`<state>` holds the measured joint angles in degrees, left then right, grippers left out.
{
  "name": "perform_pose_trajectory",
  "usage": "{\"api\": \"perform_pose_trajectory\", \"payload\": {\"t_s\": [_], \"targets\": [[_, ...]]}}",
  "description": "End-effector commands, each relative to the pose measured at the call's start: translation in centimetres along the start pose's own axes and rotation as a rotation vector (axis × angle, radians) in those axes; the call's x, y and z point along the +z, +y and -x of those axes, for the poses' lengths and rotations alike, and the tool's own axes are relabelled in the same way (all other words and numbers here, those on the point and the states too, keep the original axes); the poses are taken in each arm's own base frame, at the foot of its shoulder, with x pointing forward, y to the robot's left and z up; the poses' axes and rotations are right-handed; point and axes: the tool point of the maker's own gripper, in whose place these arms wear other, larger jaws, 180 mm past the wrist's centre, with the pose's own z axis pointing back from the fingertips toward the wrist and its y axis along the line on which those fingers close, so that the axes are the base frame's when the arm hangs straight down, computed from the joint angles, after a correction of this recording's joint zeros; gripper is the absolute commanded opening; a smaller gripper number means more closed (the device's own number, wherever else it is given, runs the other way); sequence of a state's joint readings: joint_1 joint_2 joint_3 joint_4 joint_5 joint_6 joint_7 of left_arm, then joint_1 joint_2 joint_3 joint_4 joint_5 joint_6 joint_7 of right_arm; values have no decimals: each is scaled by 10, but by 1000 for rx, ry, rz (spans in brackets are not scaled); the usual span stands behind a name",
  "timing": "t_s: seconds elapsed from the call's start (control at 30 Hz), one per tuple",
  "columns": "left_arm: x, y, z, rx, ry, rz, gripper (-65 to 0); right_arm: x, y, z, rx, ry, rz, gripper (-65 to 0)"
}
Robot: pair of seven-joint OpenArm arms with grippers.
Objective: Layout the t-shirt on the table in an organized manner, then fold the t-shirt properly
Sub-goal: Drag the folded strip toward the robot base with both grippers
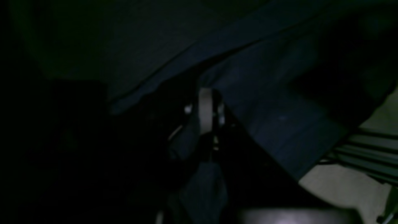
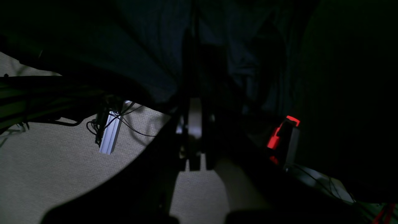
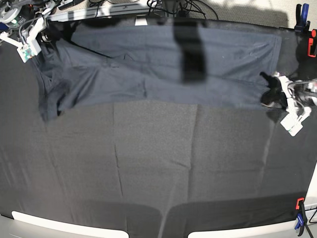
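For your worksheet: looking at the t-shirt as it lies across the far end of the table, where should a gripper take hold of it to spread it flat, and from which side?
Probably at the two ends. The t-shirt lies stretched sideways, bunched at the base view's left end. The right gripper and left gripper, both shut on its fabric, already pinch opposite edges from outside, so pulling apart should tension it over the table.

L jaws clamped on t-shirt [image 1: 264,102] fabric.
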<state>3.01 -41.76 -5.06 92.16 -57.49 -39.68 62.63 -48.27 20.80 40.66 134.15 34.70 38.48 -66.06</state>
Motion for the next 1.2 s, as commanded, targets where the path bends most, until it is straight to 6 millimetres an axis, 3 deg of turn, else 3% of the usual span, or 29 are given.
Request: {"api": "perform_pose_trajectory", "payload": {"t_s": [0.0, 0.53, 0.63, 0.7, 1.17], "targets": [[9, 3, -14, -27, -36, -8, -650, 4, 0, -5, 42, -18, -1, -650], [3, -12, 34, 35, 69, 28, -650, 4, 0, -5, 42, -18, -1, -650], [5, -15, 53, 41, 155, 35, -484, 4, 0, -5, 42, -17, -1, -650], [7, -16, 68, 44, 228, 39, -432, 4, 0, -5, 43, -17, 0, -650], [14, -32, 116, 84, 385, 74, -428, 4, -2, -4, 47, -8, 6, -650]]}}
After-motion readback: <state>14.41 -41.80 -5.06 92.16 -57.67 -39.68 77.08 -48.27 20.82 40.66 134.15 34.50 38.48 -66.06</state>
